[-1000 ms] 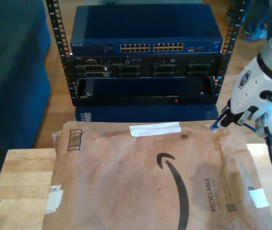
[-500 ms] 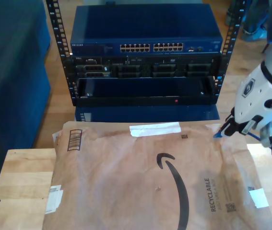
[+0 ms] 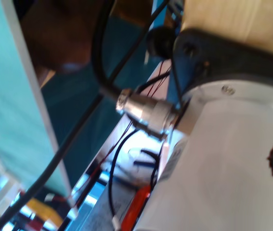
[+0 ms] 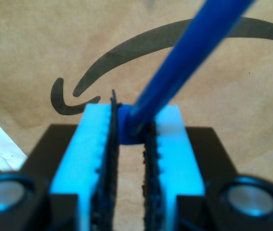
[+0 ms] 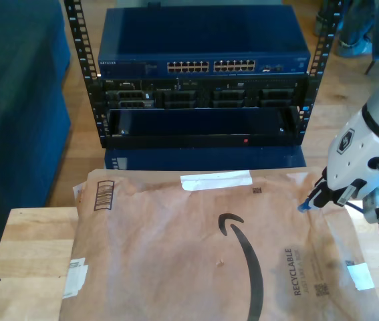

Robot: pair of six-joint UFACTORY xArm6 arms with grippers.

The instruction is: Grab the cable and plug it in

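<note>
My second gripper (image 4: 129,144), black-bodied with pale blue toothed pads (image 4: 175,159): clamped on the thin bright blue cable (image 4: 184,62), near its booted end, over the brown paper mailer (image 5: 196,247) at the exterior view's right. Cable trailed back beside the white arm (image 5: 369,147). Blue network switch (image 5: 202,50) stood in the black rack behind. My first gripper: open.

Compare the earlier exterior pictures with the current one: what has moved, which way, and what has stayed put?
My second gripper, shut on the blue cable, has come down and drifted slightly toward the exterior view's right, from the far edge of the brown paper mailer to just over it. Nothing was picked up or released. The mailer, the network switch and the rack have not moved.
</note>
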